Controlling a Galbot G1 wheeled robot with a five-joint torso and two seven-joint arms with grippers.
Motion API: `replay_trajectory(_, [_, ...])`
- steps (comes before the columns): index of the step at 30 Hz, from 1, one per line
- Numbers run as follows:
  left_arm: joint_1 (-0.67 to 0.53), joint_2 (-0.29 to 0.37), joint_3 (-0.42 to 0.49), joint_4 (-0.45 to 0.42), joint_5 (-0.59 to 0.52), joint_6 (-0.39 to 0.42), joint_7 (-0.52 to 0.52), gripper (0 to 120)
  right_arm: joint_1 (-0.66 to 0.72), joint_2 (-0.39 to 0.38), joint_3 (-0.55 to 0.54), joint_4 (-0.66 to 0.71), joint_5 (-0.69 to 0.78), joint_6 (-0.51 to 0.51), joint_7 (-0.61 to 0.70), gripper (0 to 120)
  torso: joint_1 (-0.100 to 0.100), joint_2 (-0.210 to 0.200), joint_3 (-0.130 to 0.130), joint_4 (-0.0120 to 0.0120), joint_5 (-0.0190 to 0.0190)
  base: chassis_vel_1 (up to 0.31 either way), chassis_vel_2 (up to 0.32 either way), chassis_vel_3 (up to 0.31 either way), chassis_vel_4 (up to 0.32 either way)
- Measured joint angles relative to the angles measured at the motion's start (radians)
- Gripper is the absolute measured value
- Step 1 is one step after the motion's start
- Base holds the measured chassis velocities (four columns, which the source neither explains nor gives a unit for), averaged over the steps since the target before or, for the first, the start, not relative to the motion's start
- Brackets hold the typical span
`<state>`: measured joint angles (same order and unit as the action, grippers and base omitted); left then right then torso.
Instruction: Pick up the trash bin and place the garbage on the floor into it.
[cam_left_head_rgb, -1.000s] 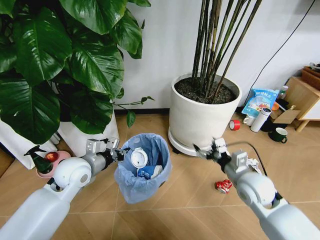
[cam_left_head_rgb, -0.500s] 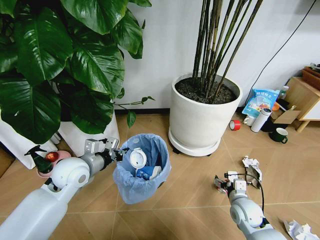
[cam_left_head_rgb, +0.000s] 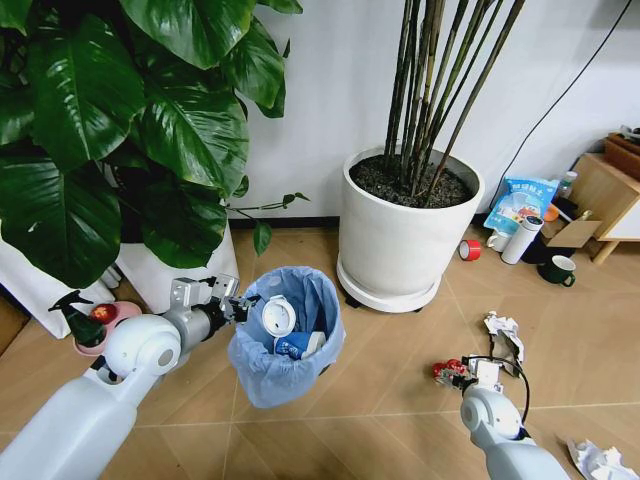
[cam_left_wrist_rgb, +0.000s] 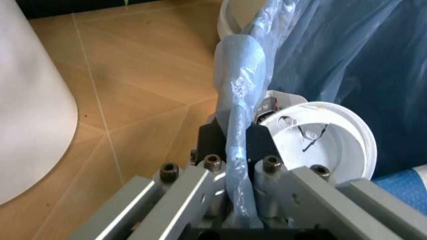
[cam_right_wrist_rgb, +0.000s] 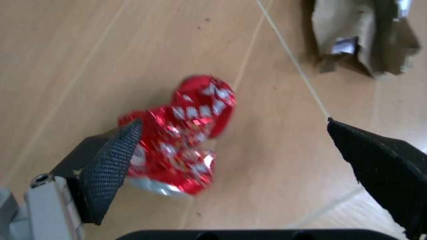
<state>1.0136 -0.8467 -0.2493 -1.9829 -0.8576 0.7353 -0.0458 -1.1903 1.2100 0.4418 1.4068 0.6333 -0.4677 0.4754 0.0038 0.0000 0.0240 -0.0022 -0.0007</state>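
The trash bin (cam_left_head_rgb: 287, 340), small and lined with a crinkly light-blue bag, hangs just above the floor. My left gripper (cam_left_head_rgb: 240, 303) is shut on its left rim. In the left wrist view the fingers (cam_left_wrist_rgb: 260, 142) pinch the bag-covered rim (cam_left_wrist_rgb: 235, 100). A white round lid (cam_left_head_rgb: 277, 315) and a blue-white carton (cam_left_head_rgb: 293, 346) lie inside the bin. My right gripper (cam_left_head_rgb: 450, 371) is low over the floor and open. A crushed red can (cam_right_wrist_rgb: 180, 145) lies against one finger (cam_right_wrist_rgb: 110, 167). Crumpled white paper wads (cam_left_head_rgb: 503, 328) rest nearby.
A big white pot (cam_left_head_rgb: 405, 240) with bamboo stands behind the bin; a leafy plant (cam_left_head_rgb: 110, 130) fills the left. A spray bottle (cam_left_head_rgb: 76, 325) sits far left. Blue snack bag (cam_left_head_rgb: 522, 204), tumbler (cam_left_head_rgb: 521, 238), mug (cam_left_head_rgb: 557, 270) and wooden furniture (cam_left_head_rgb: 610, 190) crowd the right.
My right arm has dropped from beside the bin down to the floor and now has its open fingers at the red can. The left arm and the bin have stayed still.
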Motion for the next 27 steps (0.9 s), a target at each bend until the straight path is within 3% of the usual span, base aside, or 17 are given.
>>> replay_trajectory(5, [0.001, -0.001, 0.002, -0.001, 0.0, 0.0, -0.001, 0, 0.036, 0.001, -0.011, -0.049, -0.02, 0.022, -0.059, 100, 0.0, 0.0, 0.0, 0.0, -0.0001, 0.0, 0.0, 0.0, 0.0])
replay_trajectory(24, [-0.016, -0.004, 0.008, 0.019, -0.001, 0.0, 0.0, 0, 0.097, 0.025, -0.035, -0.176, -0.025, 0.019, -0.094, 99, 0.0, 0.0, 0.0, 0.0, 0.0, 0.0, 0.0, 0.0, 0.0])
replay_trajectory(27, [-0.019, -0.004, 0.008, 0.02, -0.003, 0.0, 0.0, 0, 0.104, 0.033, -0.04, -0.2, -0.041, 0.025, -0.107, 86, 0.0, 0.0, 0.0, -0.0001, -0.0002, 0.0, 0.0, 0.0, 0.0])
